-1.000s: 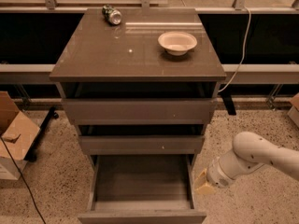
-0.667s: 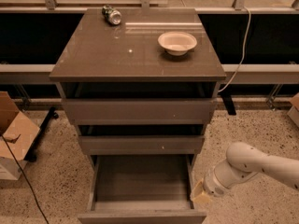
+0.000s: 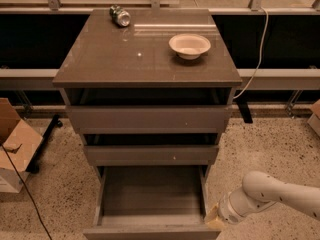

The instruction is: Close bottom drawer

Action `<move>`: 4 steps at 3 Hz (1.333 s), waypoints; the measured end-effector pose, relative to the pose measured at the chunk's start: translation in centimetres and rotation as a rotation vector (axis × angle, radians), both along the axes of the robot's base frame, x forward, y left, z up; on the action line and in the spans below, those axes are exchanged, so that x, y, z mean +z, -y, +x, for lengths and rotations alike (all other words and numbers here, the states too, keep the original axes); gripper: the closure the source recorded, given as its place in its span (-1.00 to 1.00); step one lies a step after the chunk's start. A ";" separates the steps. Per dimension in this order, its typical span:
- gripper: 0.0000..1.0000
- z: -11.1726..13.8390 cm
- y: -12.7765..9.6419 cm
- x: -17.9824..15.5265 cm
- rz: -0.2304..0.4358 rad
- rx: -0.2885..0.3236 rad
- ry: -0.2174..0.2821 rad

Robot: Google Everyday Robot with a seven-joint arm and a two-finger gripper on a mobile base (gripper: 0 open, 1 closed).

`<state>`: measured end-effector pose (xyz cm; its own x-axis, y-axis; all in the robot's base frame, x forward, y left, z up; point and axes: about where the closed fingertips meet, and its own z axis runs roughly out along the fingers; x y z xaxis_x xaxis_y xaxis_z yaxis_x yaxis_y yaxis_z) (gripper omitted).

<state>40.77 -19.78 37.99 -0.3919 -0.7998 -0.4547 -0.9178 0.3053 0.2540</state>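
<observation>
The bottom drawer (image 3: 150, 194) of the grey-brown cabinet (image 3: 147, 59) is pulled far out toward me, and its shallow tray is empty. Its flat front (image 3: 150, 232) lies at the bottom edge of the view. My gripper (image 3: 214, 219) comes in from the lower right on a white arm (image 3: 270, 191). It sits right by the drawer's front right corner, low near the floor. The middle drawer (image 3: 150, 154) and top drawer (image 3: 147, 118) stand slightly out.
A white bowl (image 3: 189, 45) and a lying can (image 3: 120, 15) are on the cabinet top. A cardboard box (image 3: 12, 144) stands on the floor at left with a black cable. A white cable (image 3: 257, 59) hangs at right. Speckled floor surrounds the cabinet.
My arm has moved left and down, bringing the gripper from beside the drawer's right wall to its front right corner. The drawer has not visibly moved.
</observation>
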 end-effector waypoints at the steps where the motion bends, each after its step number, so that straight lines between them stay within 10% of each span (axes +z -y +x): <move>1: 1.00 -0.3 -0.6 -1.4 -0.040 0.007 -0.014; 4: 1.00 -1.8 -3.0 -10.3 -0.008 0.003 -0.076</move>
